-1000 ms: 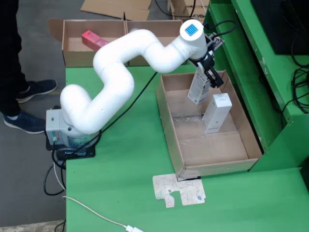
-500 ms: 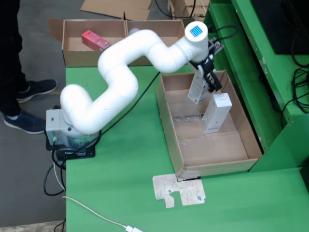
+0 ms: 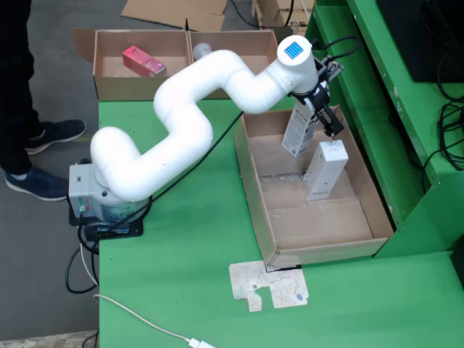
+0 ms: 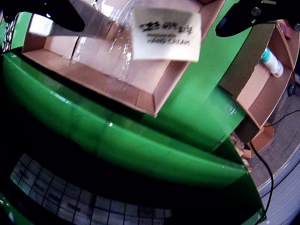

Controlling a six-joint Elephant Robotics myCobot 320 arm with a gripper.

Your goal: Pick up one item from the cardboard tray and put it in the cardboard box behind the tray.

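In the fixed view, two white cartons stand upright in the cardboard tray (image 3: 290,232). One carton (image 3: 297,134) is near the tray's back wall and the other (image 3: 325,170) stands just in front of it. My gripper (image 3: 324,119) hangs over the back carton, covering its top. In the wrist view the black fingers (image 4: 61,11) are spread wide at the top corners. A carton top (image 4: 165,33) printed "hand cream" sits between them with gaps on both sides. My gripper (image 4: 150,23) is open. The cardboard box (image 3: 109,80) lies behind the tray, at the table's far edge.
The box behind holds a pink pack (image 3: 142,60) and a white tube (image 3: 201,51); the tube (image 4: 272,61) also shows in the wrist view. A green shelf (image 3: 377,94) rises right of the tray. A flat cardboard scrap (image 3: 270,284) lies in front. A person's legs (image 3: 18,87) stand at left.
The arm's end and gripper have swung a little to the right over the tray. Both white cartons have stayed where they were.
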